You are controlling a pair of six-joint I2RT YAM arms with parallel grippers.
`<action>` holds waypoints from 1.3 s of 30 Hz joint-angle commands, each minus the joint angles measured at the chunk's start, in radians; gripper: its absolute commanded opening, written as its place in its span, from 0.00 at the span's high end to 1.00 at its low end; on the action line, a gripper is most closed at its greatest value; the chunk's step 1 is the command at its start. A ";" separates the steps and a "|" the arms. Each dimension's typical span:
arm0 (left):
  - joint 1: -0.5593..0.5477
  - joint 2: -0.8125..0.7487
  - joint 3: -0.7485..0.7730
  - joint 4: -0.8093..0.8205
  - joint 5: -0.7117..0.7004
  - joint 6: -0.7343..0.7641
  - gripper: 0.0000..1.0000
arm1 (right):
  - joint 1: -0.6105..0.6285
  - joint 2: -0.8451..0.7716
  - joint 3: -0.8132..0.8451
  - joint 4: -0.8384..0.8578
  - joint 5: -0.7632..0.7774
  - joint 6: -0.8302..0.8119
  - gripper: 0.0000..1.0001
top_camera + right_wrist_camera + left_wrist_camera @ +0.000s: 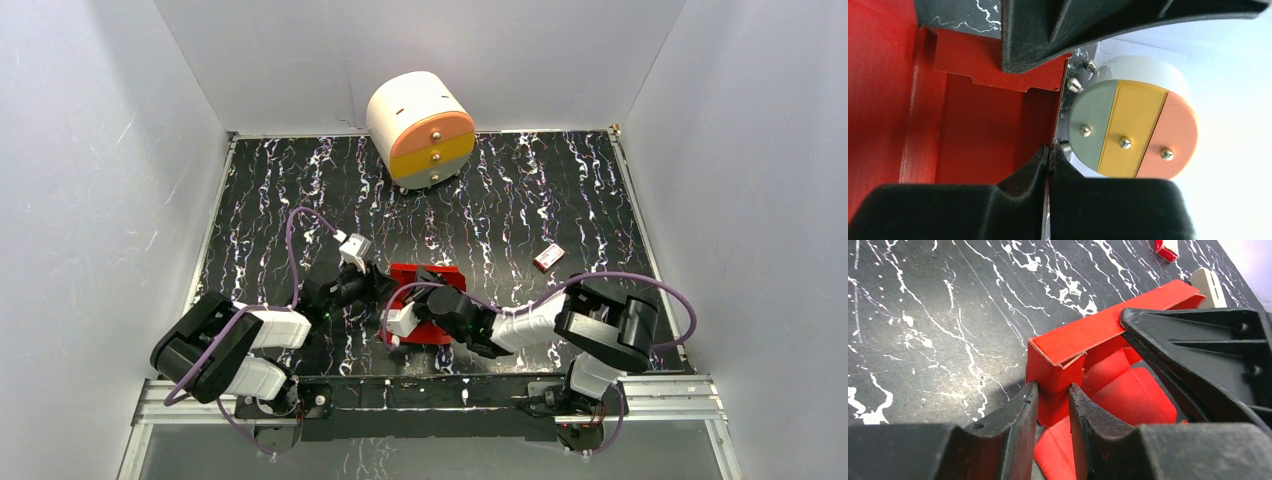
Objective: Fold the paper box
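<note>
Near the bench front, the paper box is held half-erected: a corner is pinched by the left tool, a wall by the right tool; flap tucking likely follows.

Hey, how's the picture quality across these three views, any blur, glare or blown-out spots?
Top external: evenly lit, sharp, no harsh glare. Left wrist: paper box corner crisp, near fingers dark and soft. Right wrist: wall behind the drawer unit washed out white, glints on its knobs.

paper box centre-front on table | drawer unit far behind it | packet to its right
</note>
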 commanded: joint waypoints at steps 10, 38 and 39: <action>-0.004 0.023 0.023 0.021 -0.091 0.069 0.80 | 0.014 -0.173 0.188 -0.424 -0.108 0.339 0.58; 0.050 -0.012 0.215 -0.196 -0.066 -0.043 0.50 | -0.653 -0.495 -0.014 -0.624 -0.591 1.663 0.40; 0.055 -0.009 0.216 -0.196 -0.061 -0.049 0.50 | -0.658 -0.493 -0.046 -0.588 -0.611 1.679 0.41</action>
